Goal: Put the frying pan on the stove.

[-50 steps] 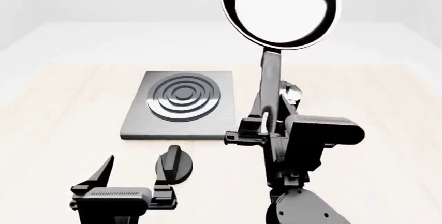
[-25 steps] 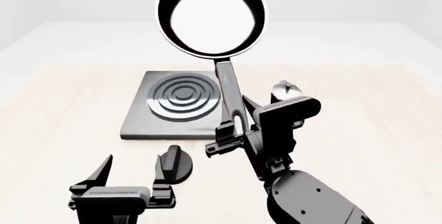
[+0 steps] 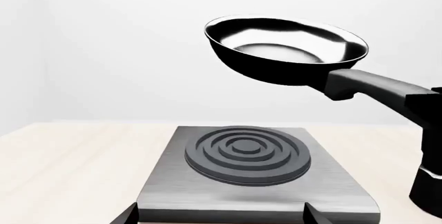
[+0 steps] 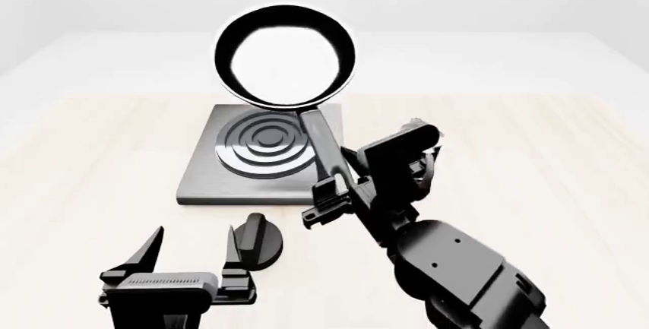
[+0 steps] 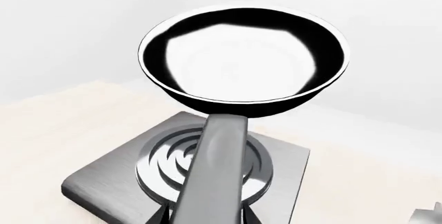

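Glossy black arms, pointed black fingers (image 4: 152,245)

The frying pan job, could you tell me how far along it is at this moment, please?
Done: the right gripper has the frying pan by its handle, lifted clear of the table. In hand: the pan hangs in the air above the stove, roughly over its rings. Left: lowering it onto the rings and letting go. The left gripper is open and idle near the knob.
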